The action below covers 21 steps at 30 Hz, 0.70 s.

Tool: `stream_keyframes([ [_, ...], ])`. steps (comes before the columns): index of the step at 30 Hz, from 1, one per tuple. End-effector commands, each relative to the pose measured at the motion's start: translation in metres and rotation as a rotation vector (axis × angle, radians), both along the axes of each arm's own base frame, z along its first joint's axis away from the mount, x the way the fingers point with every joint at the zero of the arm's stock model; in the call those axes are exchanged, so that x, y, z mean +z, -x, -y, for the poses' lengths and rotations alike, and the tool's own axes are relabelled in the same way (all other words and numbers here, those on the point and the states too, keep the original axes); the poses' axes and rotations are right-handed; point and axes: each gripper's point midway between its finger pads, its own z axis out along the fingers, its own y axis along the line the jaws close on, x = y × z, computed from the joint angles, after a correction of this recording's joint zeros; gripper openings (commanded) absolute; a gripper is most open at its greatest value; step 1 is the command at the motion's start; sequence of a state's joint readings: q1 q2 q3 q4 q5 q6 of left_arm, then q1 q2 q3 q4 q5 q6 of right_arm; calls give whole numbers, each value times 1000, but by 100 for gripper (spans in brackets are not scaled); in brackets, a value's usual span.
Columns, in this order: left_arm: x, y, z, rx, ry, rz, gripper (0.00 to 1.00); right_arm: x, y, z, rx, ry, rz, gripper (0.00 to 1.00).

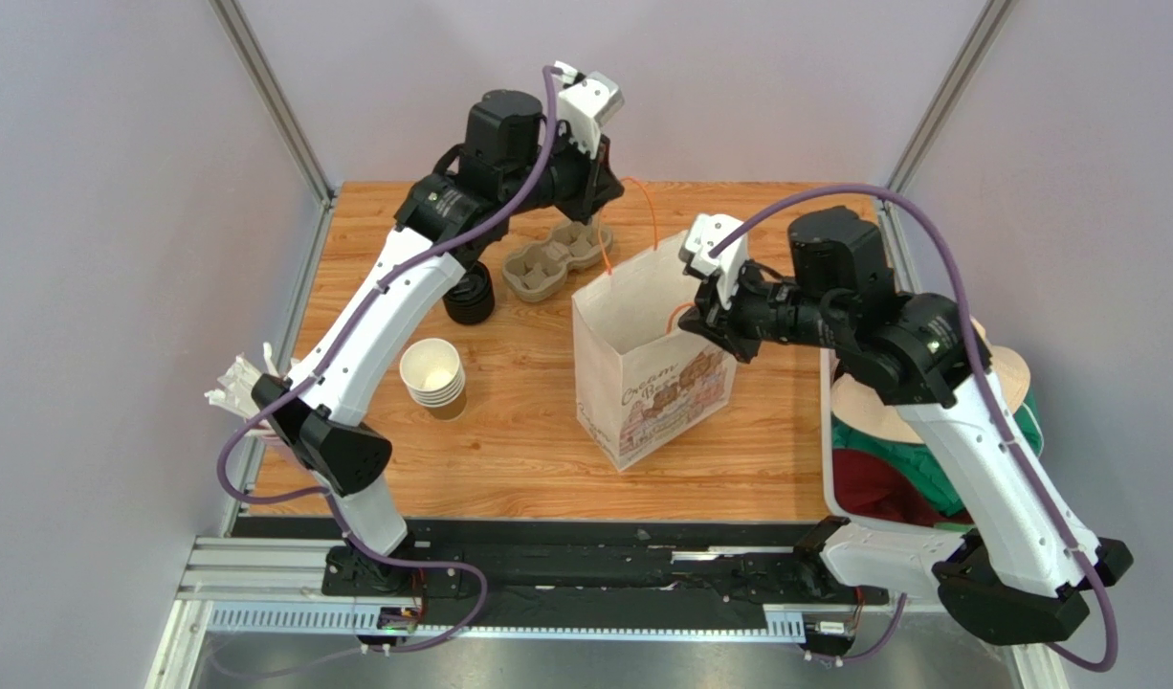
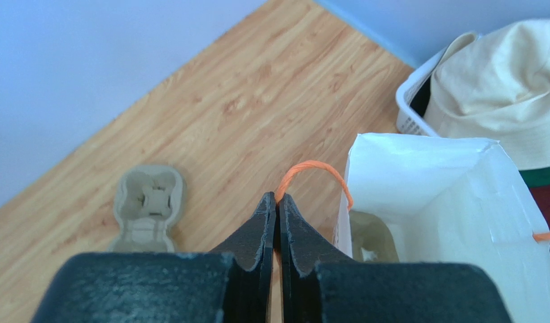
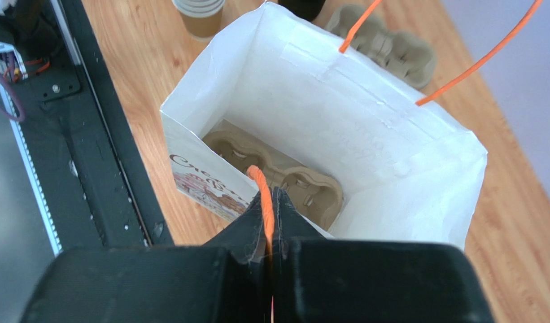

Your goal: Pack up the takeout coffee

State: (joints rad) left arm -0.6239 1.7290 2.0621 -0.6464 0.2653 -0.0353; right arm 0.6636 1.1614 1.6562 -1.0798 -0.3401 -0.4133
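A white paper bag (image 1: 650, 366) with a printed front stands open in the middle of the table. Its two orange string handles are each pinched by a gripper. My left gripper (image 2: 278, 197) is shut on the far handle (image 2: 311, 166), seen in the top view behind the bag (image 1: 603, 218). My right gripper (image 3: 271, 192) is shut on the near handle (image 3: 261, 185) above the bag's front edge (image 1: 687, 319). A pulp cup carrier (image 3: 304, 188) lies at the bottom of the bag. The takeout coffee is out of view.
A second pulp carrier (image 1: 557, 261) lies on the table behind the bag. A stack of lidless brown cups (image 1: 434, 376) and a black stack of lids (image 1: 470, 299) stand to the left. A white basket (image 1: 833, 431) with hats sits at the right edge.
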Motion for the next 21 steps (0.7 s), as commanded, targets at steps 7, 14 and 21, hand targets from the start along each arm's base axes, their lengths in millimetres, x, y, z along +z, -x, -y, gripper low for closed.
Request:
stream_keyframes([
  [7, -6, 15, 9, -74, 0, 7, 0, -34, 10, 1, 41, 31, -51, 0],
  [14, -50, 9, 6, -55, -72, -23, 0, -91, 8, -5, 29, 60, -151, 0],
  [21, 35, 13, -2, -72, -37, 171, 0, -62, 25, 4, 76, 52, -104, 0],
])
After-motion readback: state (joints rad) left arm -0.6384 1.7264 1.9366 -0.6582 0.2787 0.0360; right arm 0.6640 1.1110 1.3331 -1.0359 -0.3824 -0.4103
